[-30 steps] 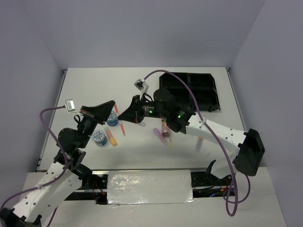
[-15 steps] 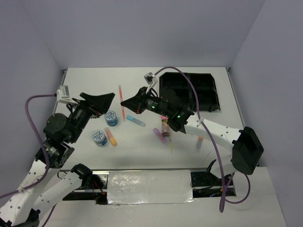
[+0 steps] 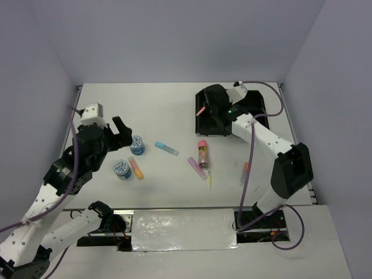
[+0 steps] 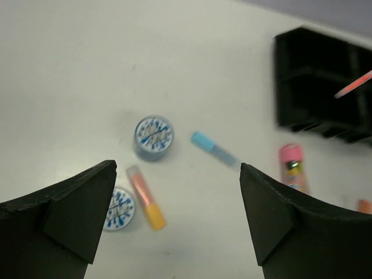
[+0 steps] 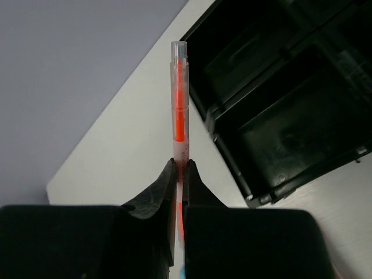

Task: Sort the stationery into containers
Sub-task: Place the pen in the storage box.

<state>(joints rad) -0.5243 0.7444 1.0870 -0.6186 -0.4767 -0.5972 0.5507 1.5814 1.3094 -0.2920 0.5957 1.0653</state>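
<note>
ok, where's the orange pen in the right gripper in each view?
Top external: orange pen upper right of centre, at the left edge of the black tray.
Left wrist: pen at the far right edge, slanted, in front of the tray.
Right wrist: pen at centre, upright in the picture, pinched by the right gripper.
Shared landmark: the black tray, next to the pen in all three views.

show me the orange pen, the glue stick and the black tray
orange pen (image 5: 180, 107), right wrist view, orange mid-barrel
glue stick (image 3: 203, 153), top view, its body
black tray (image 5: 285, 133), right wrist view, bare compartment floor
</note>
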